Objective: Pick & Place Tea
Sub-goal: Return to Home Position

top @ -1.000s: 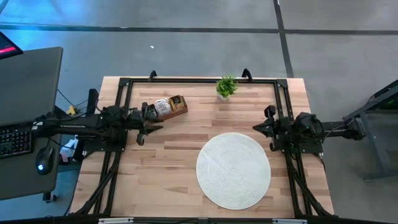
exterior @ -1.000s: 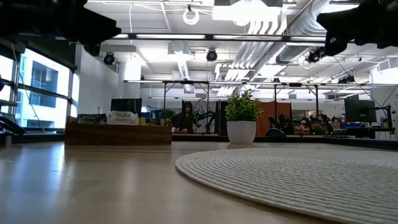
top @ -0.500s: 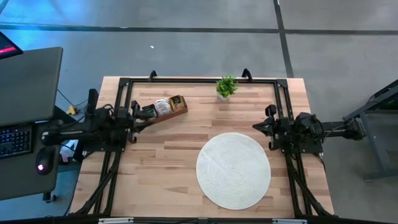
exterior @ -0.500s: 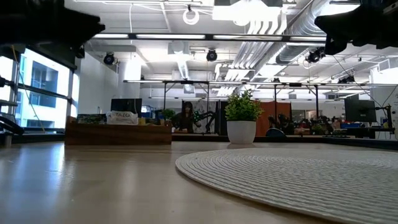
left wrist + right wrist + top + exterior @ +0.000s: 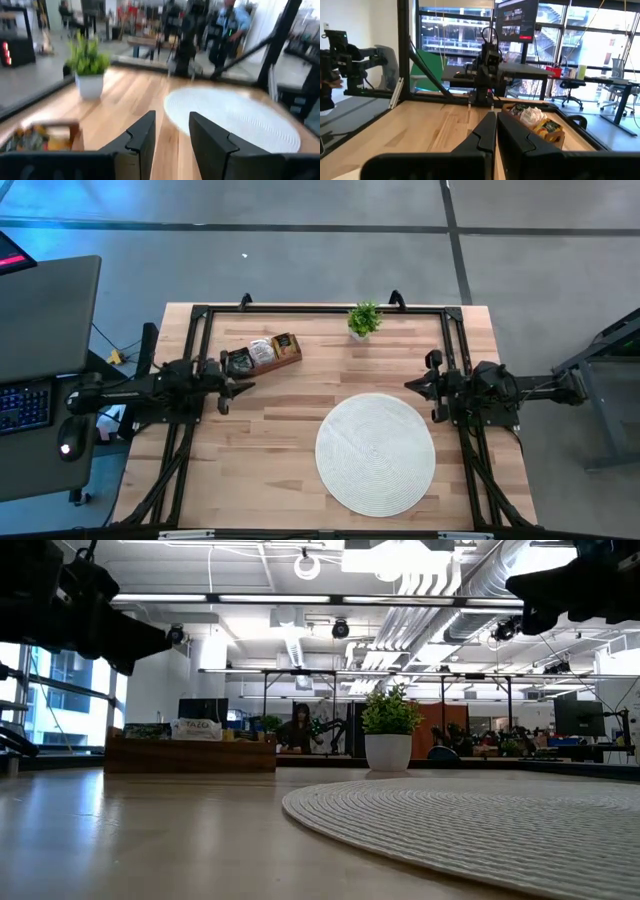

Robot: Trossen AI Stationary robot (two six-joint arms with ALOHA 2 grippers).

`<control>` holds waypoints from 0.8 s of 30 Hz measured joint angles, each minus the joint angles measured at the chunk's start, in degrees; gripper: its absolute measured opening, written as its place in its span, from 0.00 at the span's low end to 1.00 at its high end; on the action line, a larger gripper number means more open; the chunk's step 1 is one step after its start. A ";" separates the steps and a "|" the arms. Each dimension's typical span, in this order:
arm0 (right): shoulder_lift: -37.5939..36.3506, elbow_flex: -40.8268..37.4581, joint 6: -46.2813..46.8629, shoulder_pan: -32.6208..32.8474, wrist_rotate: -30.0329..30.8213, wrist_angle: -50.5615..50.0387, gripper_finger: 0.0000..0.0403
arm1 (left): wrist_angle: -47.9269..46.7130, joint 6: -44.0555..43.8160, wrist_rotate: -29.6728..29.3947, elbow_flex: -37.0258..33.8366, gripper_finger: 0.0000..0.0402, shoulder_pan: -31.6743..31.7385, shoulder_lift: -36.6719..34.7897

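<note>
The tea sachets, white, black and yellow-brown, stand in a brown wooden tray at the table's far left. They also show in the right wrist view. My left gripper hangs open and empty just near of the tray's left end, above the table; its fingers point toward the round mat. My right gripper is shut and empty at the table's right side, above the mat's far right edge, pointing toward the tray.
A round white woven mat lies at the table's near centre-right. A small green potted plant stands at the far edge. A black frame runs round the table's far and side edges. Bare wood lies left of the mat.
My left gripper has swung toward the far edge and the tray, then back toward the near edge, and has come lower above the table. The tray and the sachets have stayed where they were.
</note>
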 joint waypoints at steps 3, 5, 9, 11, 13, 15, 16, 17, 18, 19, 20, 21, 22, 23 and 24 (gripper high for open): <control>-0.03 -1.64 -0.72 0.00 0.03 0.46 0.03 | -2.36 -0.02 0.13 -0.02 0.29 0.00 0.02; 0.01 -3.61 -0.42 0.00 0.03 0.50 0.03 | -2.18 -0.02 0.22 -0.02 0.29 0.00 0.02; 0.30 -4.85 2.13 0.00 0.10 -1.07 0.03 | -2.15 -0.01 0.09 -0.04 0.29 0.00 -0.02; 0.44 -4.85 2.30 0.00 0.17 -1.19 0.03 | -2.14 0.00 0.09 -0.04 0.29 0.00 -0.03; 0.37 -4.87 2.36 0.00 0.17 -0.97 0.03 | -2.16 0.00 0.09 -0.04 0.29 0.00 -0.03; 0.39 -4.88 2.36 0.00 0.15 -1.12 0.03 | -2.15 0.00 0.07 -0.05 0.29 0.00 -0.03; 0.39 -4.88 2.37 0.00 0.15 -1.12 0.03 | -2.14 0.00 0.07 -0.07 0.29 0.00 -0.03; 0.39 -4.88 2.37 0.00 0.15 -1.10 0.03 | -2.14 0.00 0.07 -0.07 0.29 0.00 -0.03; 0.39 -4.88 2.36 0.00 0.15 -1.12 0.03 | -2.14 -0.01 0.07 -0.07 0.29 0.00 -0.03; 0.39 -4.88 2.36 0.00 0.15 -1.12 0.03 | -2.16 0.00 0.07 -0.07 0.29 0.00 -0.03; 0.39 -4.88 2.39 0.00 0.15 -1.12 0.03 | -2.16 0.00 0.04 -0.07 0.29 0.00 -0.03; 0.39 -4.88 2.39 0.00 0.13 -1.12 0.03 | -2.16 -0.01 0.04 -0.07 0.29 0.00 -0.03; 0.39 -4.88 2.39 0.00 0.13 -1.12 0.03 | -2.16 0.00 0.04 -0.07 0.29 0.00 -0.03; 0.39 -4.88 2.39 0.00 0.13 -1.12 0.03 | -2.16 -0.02 0.04 -0.07 0.29 0.00 -0.03; 0.39 -4.88 2.39 0.00 0.11 -1.12 0.03 | -2.16 -0.01 0.04 -0.07 0.29 0.00 -0.03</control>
